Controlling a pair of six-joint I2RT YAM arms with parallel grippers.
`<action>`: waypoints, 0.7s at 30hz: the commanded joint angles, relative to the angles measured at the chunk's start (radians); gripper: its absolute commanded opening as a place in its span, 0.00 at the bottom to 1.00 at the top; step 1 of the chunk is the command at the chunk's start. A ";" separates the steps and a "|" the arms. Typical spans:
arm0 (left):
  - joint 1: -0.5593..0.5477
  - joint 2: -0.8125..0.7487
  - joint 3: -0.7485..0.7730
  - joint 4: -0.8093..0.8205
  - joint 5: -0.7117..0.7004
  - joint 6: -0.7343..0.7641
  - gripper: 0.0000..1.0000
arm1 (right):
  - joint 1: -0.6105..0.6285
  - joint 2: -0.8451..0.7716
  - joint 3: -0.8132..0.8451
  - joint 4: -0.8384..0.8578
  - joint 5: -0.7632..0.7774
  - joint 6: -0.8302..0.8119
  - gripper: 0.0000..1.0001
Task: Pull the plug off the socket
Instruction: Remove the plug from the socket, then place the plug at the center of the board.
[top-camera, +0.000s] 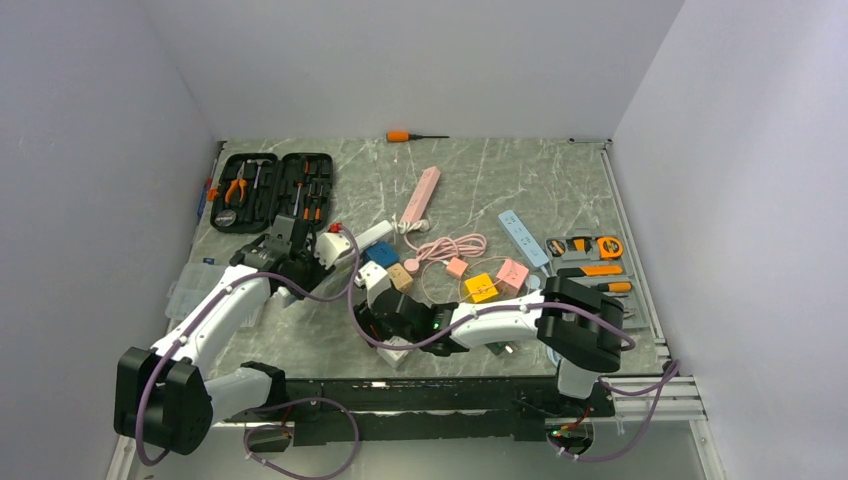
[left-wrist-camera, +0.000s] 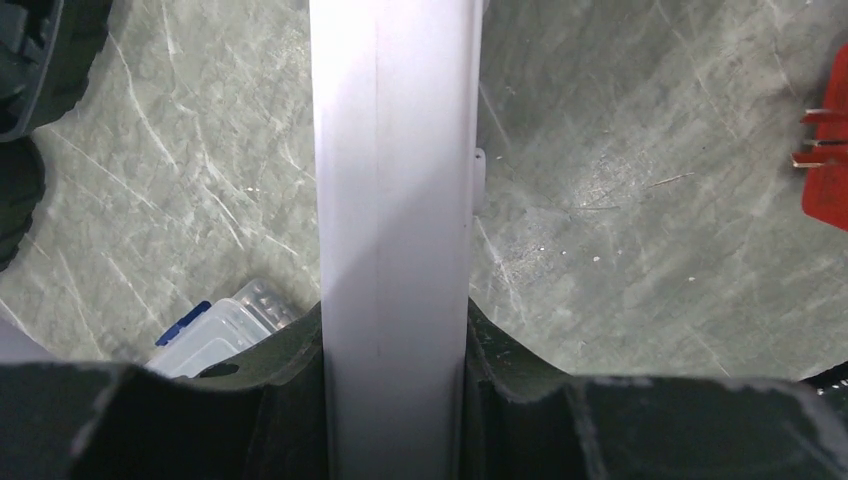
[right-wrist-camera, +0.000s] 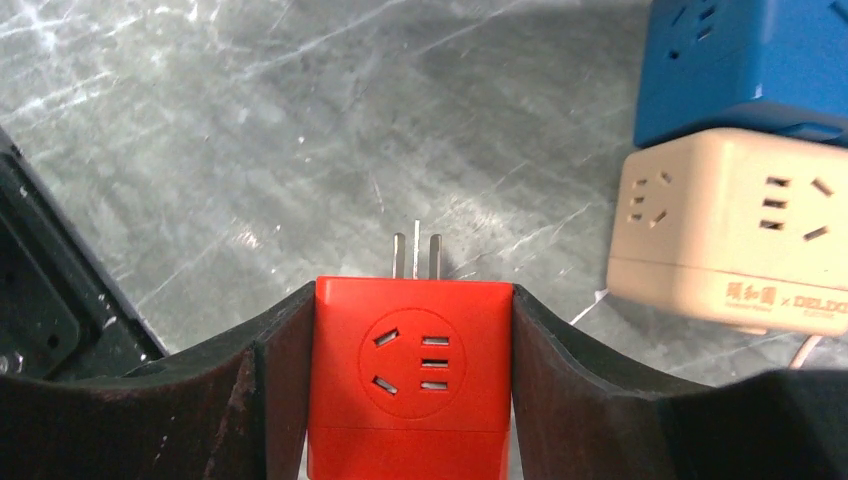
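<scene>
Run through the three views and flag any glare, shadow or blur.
Left wrist: the white power strip is washed out up top, with a shadow slanting across its lower part. Right wrist: the red plug is sharp, prongs included; glare streaks the marble tabletop at upper left. Top external: even, soft light, no blur.

so the left gripper sits just on the near side of the tool case, clamped on the white socket strip. right arm folds across toward that case, right gripper pinching the red plug.
</scene>
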 joint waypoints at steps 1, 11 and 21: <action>-0.003 -0.046 0.030 0.114 0.073 -0.015 0.00 | 0.012 -0.047 -0.033 -0.018 -0.035 -0.020 0.28; -0.004 -0.095 0.073 0.019 0.225 0.023 0.00 | -0.064 -0.188 0.025 -0.151 -0.129 -0.055 0.94; -0.002 -0.128 0.059 0.011 0.257 0.033 0.00 | -0.295 -0.418 -0.051 -0.144 -0.247 -0.066 0.96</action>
